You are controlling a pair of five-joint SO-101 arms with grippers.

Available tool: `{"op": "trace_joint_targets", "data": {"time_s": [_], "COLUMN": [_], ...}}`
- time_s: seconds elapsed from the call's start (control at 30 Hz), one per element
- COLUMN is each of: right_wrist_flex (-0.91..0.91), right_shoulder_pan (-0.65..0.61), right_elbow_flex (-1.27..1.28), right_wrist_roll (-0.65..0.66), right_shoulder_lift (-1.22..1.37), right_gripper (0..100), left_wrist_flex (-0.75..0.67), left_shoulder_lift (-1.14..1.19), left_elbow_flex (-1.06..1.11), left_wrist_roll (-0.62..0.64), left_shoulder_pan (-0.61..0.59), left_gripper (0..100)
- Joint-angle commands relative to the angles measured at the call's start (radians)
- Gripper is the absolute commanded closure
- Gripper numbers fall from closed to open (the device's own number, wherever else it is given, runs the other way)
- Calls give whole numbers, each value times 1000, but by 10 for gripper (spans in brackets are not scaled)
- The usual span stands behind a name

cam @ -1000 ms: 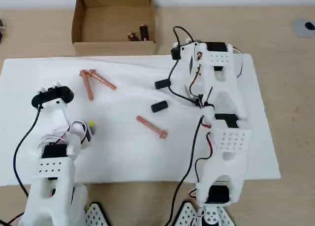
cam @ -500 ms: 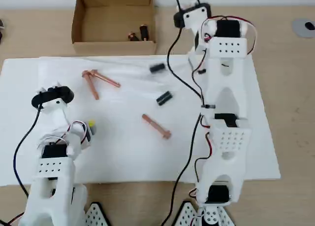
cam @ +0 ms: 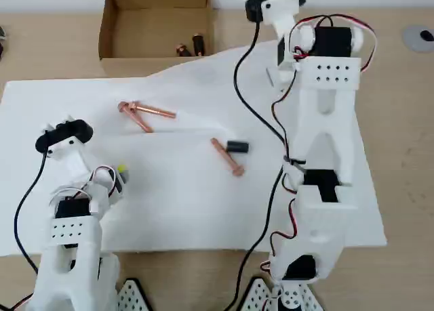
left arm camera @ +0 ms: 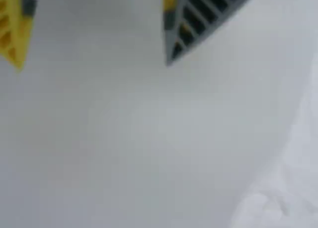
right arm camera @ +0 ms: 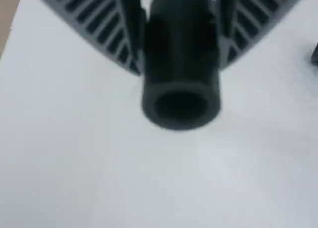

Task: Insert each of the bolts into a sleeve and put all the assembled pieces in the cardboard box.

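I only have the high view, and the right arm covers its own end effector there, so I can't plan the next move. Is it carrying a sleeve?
Observer: Yes. In the right wrist view, the right end effector is shut on a black sleeve, with the sleeve's open bore facing the camera.
Operator: What is under it?
Observer: It hangs over bare white sheet.
Operator: And the left arm?
Observer: In the left wrist view, the left end effector is open and holds nothing. It is also above the white sheet.
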Motion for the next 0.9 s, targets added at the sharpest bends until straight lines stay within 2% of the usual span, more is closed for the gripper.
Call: {"op": "trace_joint_targets", "data": {"time_s": [0.0,0.23,0.37,0.6,0.87], "right_wrist_flex": [12,12,11,-2,-129], "right_shoulder_pan": [10,8,8,-8,-8], "right_elbow_flex": [71,143,205,539,674], "right_wrist_roll": [8,95,126,353,362], "right_shoulder_lift": [-79,-88,-85,-25,10], "right_gripper": [987,984,984,986,984], "left_wrist_flex": [-11,-8,40,48,49], "left_shoulder_lift": [2,2,1,1,1], "left_elbow_flex": [-51,-49,-64,-68,-68], "left_wrist_roll": [3,-14,-37,-37,-38], "left_shoulder_pan": [-12,-12,-11,-11,-11], "left_gripper": [804,802,800,800,799]}}
